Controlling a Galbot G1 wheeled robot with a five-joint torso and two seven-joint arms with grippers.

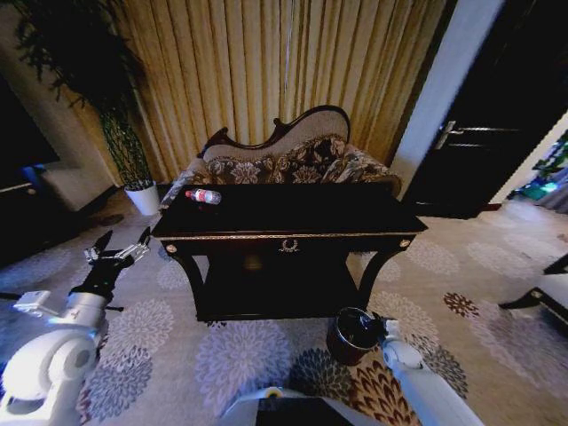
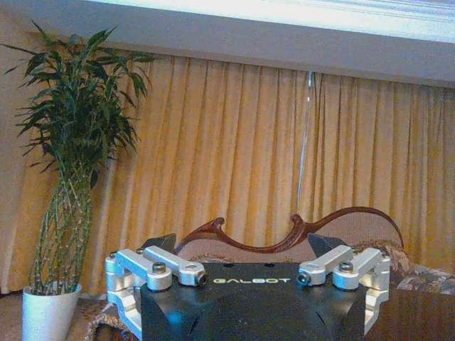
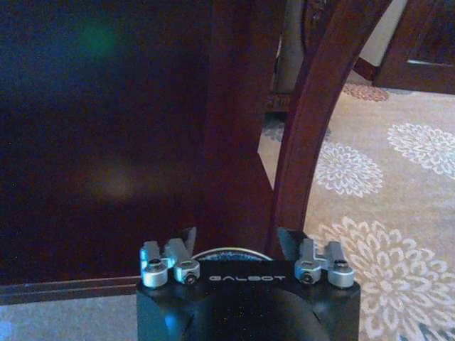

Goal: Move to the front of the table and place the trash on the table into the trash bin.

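Observation:
The dark table (image 1: 293, 232) with gold trim stands straight ahead of me. A clear bottle (image 1: 202, 196) with a red cap, the trash, lies on its side at the tabletop's far left corner. On the carpet by the table's front right leg stands the round reddish-brown trash bin (image 1: 352, 335). My right gripper (image 1: 374, 327) hangs at the bin's rim; the right wrist view shows that gripper (image 3: 238, 240) open with nothing between its fingers and the curved table leg (image 3: 320, 121) just beyond. My left gripper (image 1: 124, 240) is raised left of the table, open and empty (image 2: 245, 245).
A floral sofa (image 1: 284, 164) backs against the table's far side, with gold curtains (image 1: 284, 62) behind it. A bamboo plant in a white pot (image 1: 142, 197) stands at the far left. A dark door (image 1: 497, 115) is at the right. Patterned carpet (image 1: 177, 337) surrounds the table.

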